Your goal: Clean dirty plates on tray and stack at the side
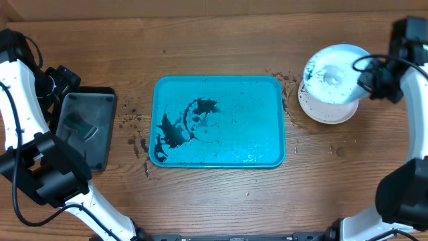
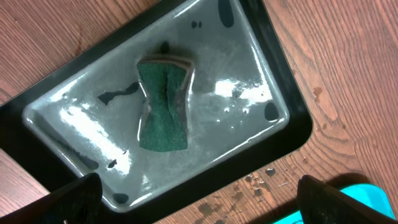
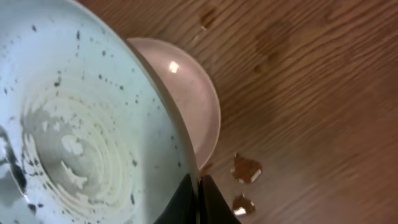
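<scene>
The turquoise tray lies in the middle of the table, holding black smears and specks but no plate. My right gripper is shut on the rim of the pale teal-rimmed plate, which is wet and speckled black. It holds the plate tilted above a white plate on the table right of the tray. In the overhead view the held plate overlaps the white plate. The yellow-green plate is out of view. My left gripper is open and empty over the far end of the black tray.
A black tray at the left holds water and a green sponge. Water drops and black specks lie on the wood between the two trays and near the plates.
</scene>
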`<state>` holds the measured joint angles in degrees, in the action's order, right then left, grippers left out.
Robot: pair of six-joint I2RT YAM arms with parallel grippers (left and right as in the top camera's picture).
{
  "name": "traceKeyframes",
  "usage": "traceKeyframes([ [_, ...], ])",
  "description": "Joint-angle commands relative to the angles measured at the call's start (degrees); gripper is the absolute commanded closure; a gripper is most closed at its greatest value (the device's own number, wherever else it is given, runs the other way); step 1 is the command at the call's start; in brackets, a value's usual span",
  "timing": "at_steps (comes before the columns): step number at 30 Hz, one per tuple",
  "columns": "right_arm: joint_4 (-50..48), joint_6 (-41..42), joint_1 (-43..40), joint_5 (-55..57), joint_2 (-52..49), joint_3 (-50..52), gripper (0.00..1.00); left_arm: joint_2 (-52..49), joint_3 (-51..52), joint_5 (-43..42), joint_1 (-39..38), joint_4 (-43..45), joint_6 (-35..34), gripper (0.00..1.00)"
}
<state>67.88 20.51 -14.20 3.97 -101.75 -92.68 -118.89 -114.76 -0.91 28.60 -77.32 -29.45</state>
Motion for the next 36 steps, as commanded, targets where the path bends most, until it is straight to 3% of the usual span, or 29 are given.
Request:
traceKeyframes([
  [1, -6.21, 1.05, -2.16, -4.13, -0.28, 7.54, 0.96, 0.87, -0.72, -0.2, -0.28, 0.02, 0.7, 0.0],
  [4, -13.99, 2.05, -2.49, -4.35, -0.28, 14.71, 0.96, 0.87, -0.72, -0.2, -0.28, 0.02, 0.7, 0.0],
  [10, -19.87, 2.08, -2.36, -4.57, -0.33, 19.26, 0.92, 0.87, -0.72, -0.22, -0.28, 0.07, 0.7, 0.0],
  [11, -20.2, 2.08, -2.38, -4.57, -0.33, 19.54, 0.86, 0.87, -0.72, -0.2, -0.28, 0.02, 0.7, 0.0],
  [12, -20.24, 2.08, -2.38, -4.57, -0.33, 19.63, 0.7, 0.87, -0.72, -0.2, -0.28, 0.04, 0.72, 0.0],
  [15, -20.04, 1.97, -2.32, -5.92, -0.26, 19.41, 0.33, 0.87, -0.72, -0.2, -0.26, 0.02, 0.7, 0.0],
  [16, -19.3, 1.77, -2.32, -6.97, -0.11, 18.91, 0.3, 0.87, -0.72, -0.2, -0.22, 0.02, 0.72, 0.0],
  [19, -15.58, 1.77, -2.25, -9.62, 1.68, 16.72, 0.29, 0.87, -0.72, -0.2, -0.24, 0.02, 0.7, 0.0],
  [24, -9.73, 1.55, -1.22, -11.08, 14.16, 15.67, 0.27, 0.87, -0.72, -0.2, -0.66, 0.02, 0.7, 0.0],
  [28, -5.64, 0.81, 4.02, -11.78, 25.51, 15.8, 0.26, 0.87, -0.72, -0.2, -0.66, 0.02, 0.7, 0.0],
  [31, -2.62, 0.55, 12.57, -11.76, 30.86, 15.8, 0.26, 0.87, -0.72, -0.2, -0.55, 0.02, 0.72, 0.0],
  [32, -1.27, 0.52, 17.31, -11.72, 31.93, 15.8, 0.0, 0.87, -0.72, -0.2, -0.55, 0.02, 0.7, 0.0],
  [36, 2.01, 0.5, 24.57, -10.99, 31.87, 15.8, 0.0, 0.87, -0.72, -0.2, -0.57, 0.02, 0.7, 0.0],
])
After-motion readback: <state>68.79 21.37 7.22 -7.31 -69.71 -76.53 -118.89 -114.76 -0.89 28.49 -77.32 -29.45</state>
